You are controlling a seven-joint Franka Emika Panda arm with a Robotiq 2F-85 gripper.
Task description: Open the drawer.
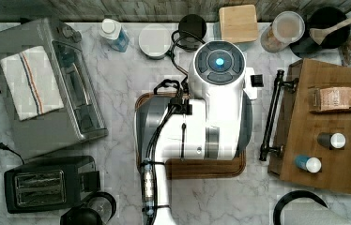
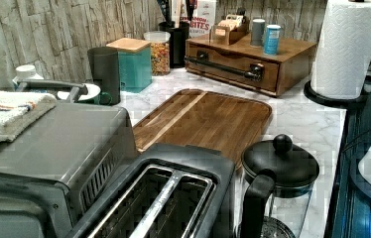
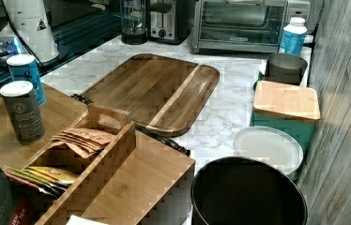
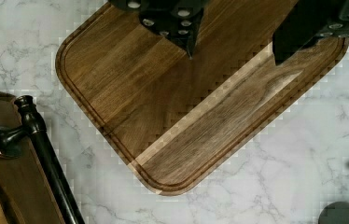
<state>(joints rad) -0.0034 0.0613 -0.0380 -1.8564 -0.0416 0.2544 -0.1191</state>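
Note:
The drawer [image 2: 233, 58] is a medium-brown wooden front in a low countertop cabinet [image 1: 326, 136], and in the left view it sits flush with the cabinet. Its long black bar handle [image 1: 271, 117] runs along the front on two posts, and the handle [image 4: 46, 154] also appears in the wrist view. My gripper [image 4: 233, 49] hangs open above the flat dark-wood tray [image 4: 186, 116], with nothing between its fingers and a stretch of marble between it and the handle. In the top view the white arm [image 1: 211, 108] covers the tray's middle.
Two small tins [image 1: 331, 139] and a tea-bag rack [image 3: 77, 154] stand on the cabinet. A paper towel roll [image 2: 347, 47] stands beside it. A toaster oven [image 1: 47, 89], toaster [image 1: 47, 185], glass jug [image 2: 278, 178], teal canister [image 2: 136, 62] and jars line the counter's edges.

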